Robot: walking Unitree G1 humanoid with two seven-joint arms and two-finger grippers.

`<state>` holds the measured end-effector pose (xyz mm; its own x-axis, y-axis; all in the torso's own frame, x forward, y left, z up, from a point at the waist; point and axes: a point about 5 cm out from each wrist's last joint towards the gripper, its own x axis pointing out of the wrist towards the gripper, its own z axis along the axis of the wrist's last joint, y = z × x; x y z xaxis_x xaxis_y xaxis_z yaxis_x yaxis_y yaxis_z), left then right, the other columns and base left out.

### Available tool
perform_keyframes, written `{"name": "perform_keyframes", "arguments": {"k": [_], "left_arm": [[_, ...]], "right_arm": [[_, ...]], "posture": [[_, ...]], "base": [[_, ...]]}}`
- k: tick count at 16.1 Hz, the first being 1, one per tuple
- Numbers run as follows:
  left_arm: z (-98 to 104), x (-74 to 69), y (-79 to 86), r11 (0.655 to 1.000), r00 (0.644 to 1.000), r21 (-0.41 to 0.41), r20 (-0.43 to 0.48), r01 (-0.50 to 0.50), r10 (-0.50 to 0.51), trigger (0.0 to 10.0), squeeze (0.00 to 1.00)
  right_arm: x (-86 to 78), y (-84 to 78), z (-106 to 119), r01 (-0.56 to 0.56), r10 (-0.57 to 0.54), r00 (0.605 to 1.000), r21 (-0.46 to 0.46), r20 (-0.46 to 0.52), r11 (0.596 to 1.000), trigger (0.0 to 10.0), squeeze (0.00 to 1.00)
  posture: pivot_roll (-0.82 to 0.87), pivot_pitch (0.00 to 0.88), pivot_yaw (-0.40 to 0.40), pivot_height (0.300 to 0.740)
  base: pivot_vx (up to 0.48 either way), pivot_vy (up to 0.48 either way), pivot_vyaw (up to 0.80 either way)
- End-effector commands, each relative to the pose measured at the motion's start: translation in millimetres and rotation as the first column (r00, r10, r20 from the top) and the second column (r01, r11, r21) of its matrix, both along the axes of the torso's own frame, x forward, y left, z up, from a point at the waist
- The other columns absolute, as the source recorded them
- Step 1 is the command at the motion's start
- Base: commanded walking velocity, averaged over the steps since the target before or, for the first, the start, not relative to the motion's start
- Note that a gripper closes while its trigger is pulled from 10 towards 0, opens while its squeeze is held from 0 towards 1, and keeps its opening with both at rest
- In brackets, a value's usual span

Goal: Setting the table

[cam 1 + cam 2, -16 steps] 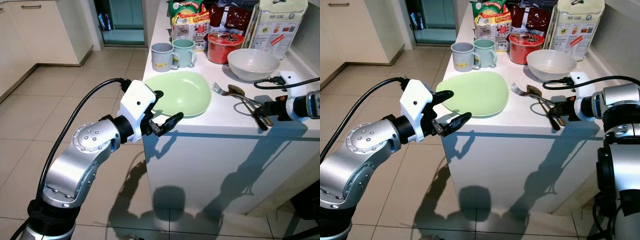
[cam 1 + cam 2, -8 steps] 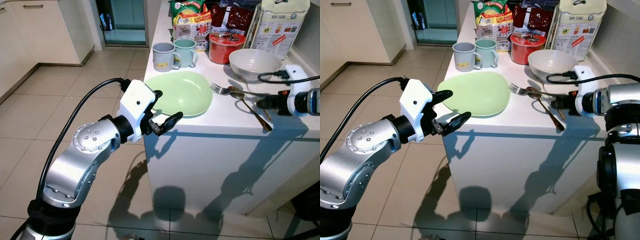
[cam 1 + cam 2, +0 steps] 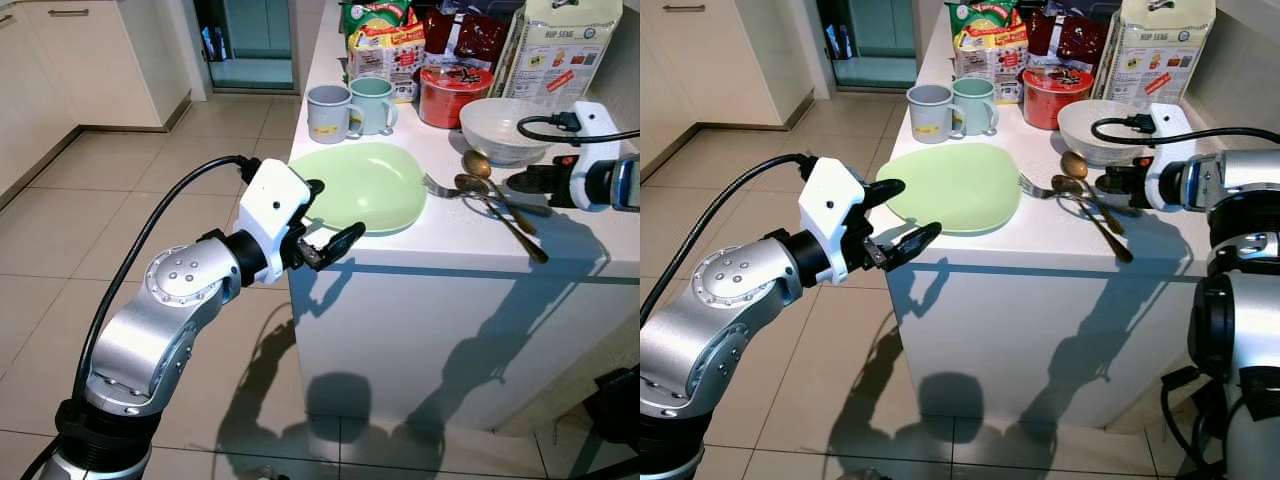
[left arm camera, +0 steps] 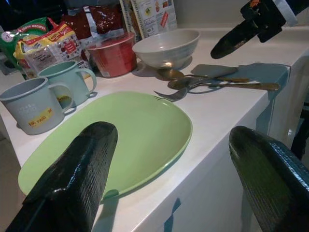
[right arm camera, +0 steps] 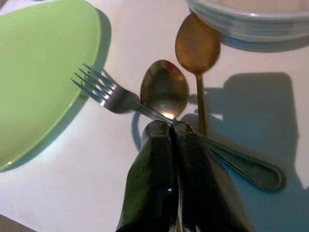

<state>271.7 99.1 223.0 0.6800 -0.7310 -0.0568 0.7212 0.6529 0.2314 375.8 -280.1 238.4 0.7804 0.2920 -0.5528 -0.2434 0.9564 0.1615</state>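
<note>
A: What did the head views give?
B: The green plate (image 3: 360, 186) lay on the counter (image 3: 450, 240); the left gripper (image 3: 325, 215) gaped wide at its near edge

A: And the right wrist view?
B: The right gripper (image 5: 171, 126) was pressed together above the fork (image 5: 111, 96) and two spoons (image 5: 164, 89), beside the bowl (image 5: 251, 19)

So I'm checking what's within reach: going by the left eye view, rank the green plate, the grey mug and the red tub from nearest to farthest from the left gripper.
1. Green plate, right ahead of the left gripper at the counter edge.
2. Grey mug, behind the plate.
3. Red tub, further back, toward the right.
</note>
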Motion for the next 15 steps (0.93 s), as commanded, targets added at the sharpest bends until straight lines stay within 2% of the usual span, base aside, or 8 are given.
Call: {"name": "perform_keyframes", "arguments": {"k": [1,7,8,9,10,11,12,15], "left_arm": [[3.8,0.9,0.1,1.000,1.000,0.001,0.016,-0.007,0.007,10.0,0.00],[6.4,4.7,1.5,0.999,0.999,-0.009,0.035,-0.041,0.041,10.0,0.00],[6.0,6.0,2.7,0.998,0.998,-0.006,0.038,-0.055,0.055,10.0,0.00],[5.3,6.0,3.0,0.998,0.998,-0.002,0.037,-0.057,0.057,10.0,0.00],[4.5,5.1,2.7,0.999,0.998,0.000,0.034,-0.055,0.055,10.0,0.00],[4.0,4.5,2.5,0.999,0.998,0.001,0.032,-0.053,0.053,10.0,0.00],[2.3,2.7,1.6,0.999,0.999,0.003,0.026,-0.043,0.043,10.0,0.00],[1.9,2.1,0.8,0.999,0.999,0.003,0.025,-0.039,0.039,10.0,0.00]], "right_arm": [[3.8,4.4,16.5,-0.014,0.012,0.998,0.027,0.060,1.000,0.0,0.00],[4.8,5.5,27.6,-0.031,0.027,0.994,0.039,0.103,0.999,0.0,0.00],[5.3,4.3,26.5,-0.033,0.034,0.992,-0.008,0.119,0.999,10.0,0.00],[3.8,3.9,22.8,-0.036,0.038,0.994,-0.020,0.098,0.999,10.0,0.00],[1.1,3.5,19.6,-0.045,0.046,0.997,-0.020,0.063,0.999,10.0,0.36],[-0.2,3.1,18.4,-0.050,0.051,0.998,-0.023,0.046,0.998,10.0,0.36],[-7.2,0.6,11.3,-0.092,0.089,0.996,-0.124,-0.030,0.988,10.0,1.00],[-15.3,-1.3,6.4,-0.128,0.112,0.989,-0.198,-0.094,0.972,10.0,1.00]], "posture": [[0.04,0.000,0.036,0.740],[0.04,0.000,0.037,0.740],[0.04,0.000,0.037,0.740],[0.04,0.000,0.035,0.740],[0.04,0.000,0.034,0.740],[0.04,0.000,0.035,0.740],[0.04,0.000,0.037,0.740],[0.04,0.000,0.036,0.740]], "base": [[0.000,0.000,0.00],[0.000,0.000,0.00],[0.000,0.000,0.00],[0.000,0.000,0.00],[0.000,0.000,0.00],[0.000,0.000,0.00],[0.000,0.000,0.00],[0.000,0.000,0.00]]}}
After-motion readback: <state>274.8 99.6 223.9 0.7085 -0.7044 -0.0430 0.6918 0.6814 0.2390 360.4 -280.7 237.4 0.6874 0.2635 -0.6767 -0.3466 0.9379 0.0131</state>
